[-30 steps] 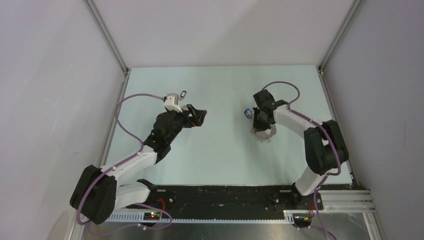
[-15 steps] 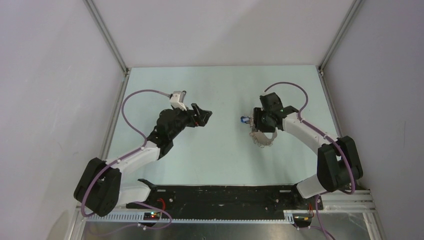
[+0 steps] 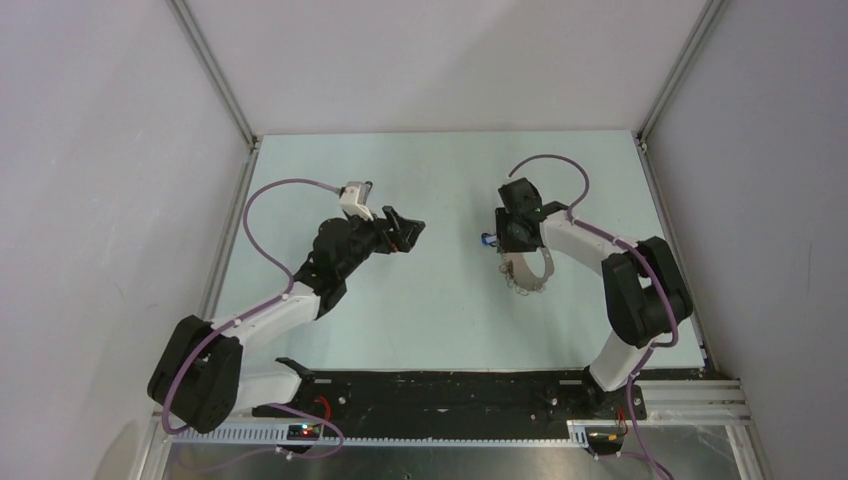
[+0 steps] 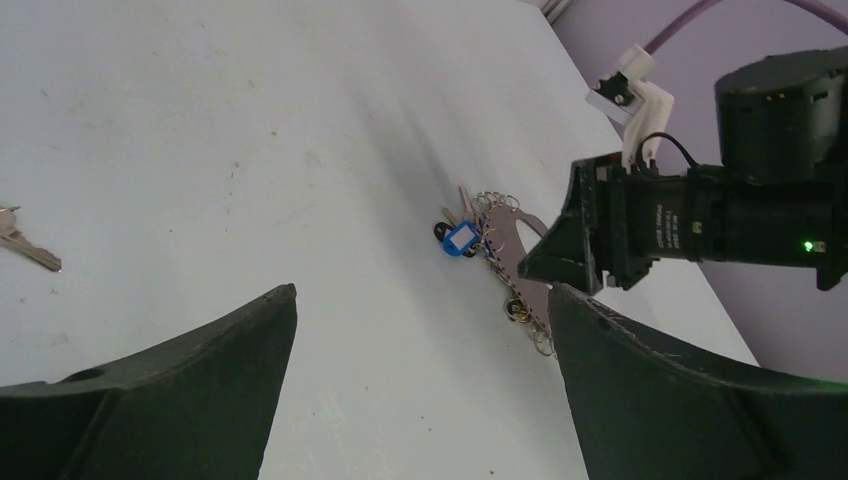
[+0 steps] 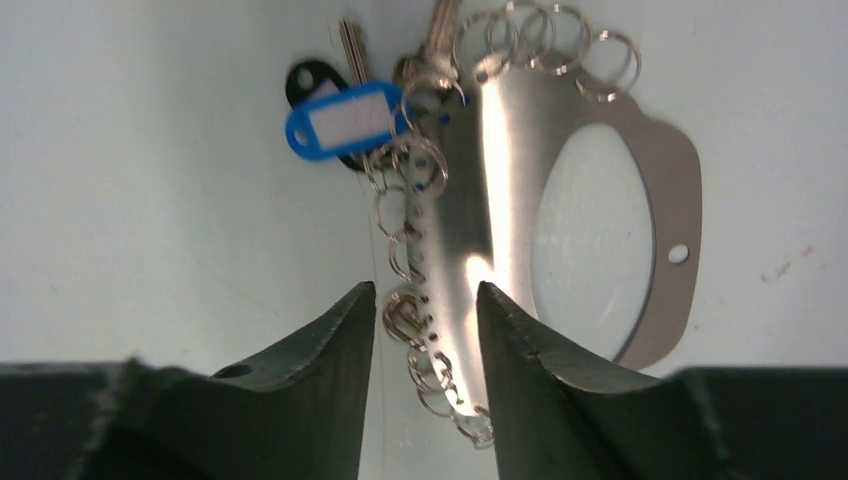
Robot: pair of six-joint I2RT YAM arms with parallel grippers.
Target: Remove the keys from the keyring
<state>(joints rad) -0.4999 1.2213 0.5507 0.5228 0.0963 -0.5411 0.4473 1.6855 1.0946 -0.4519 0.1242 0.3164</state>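
Moved: the right arm's elbow has swung inward since half a second ago and its claw sits slightly farther up the bench (image 3: pixel 440 320); the left arm and the keyring have barely shifted.
Keyring: the keyring (image 5: pixel 470 200) is a flat silvery plate with an oval opening. It lies on the right half of the bench, just below the right claw in the top view, and one edge is fringed with small split rings.
Keys: a blue tag (image 5: pixel 345 118) lies over a black tag (image 5: pixel 303 80) at the keyring's upper left corner, with silver keys (image 5: pixel 440 25) beside them, all hanging from the fringe.
Loose key: a single silver key (image 4: pixel 25 245) lies on the bench well apart from the keyring.
Right claw: the right claw (image 5: pixel 425 300) is directly over the fringed edge, fingers a little apart. Several small rings show in the gap, and no grip can be made out.
Left claw: the left claw (image 4: pixel 422 295) hovers wide apart over the left half of the bench, holding nothing and facing the keyring.
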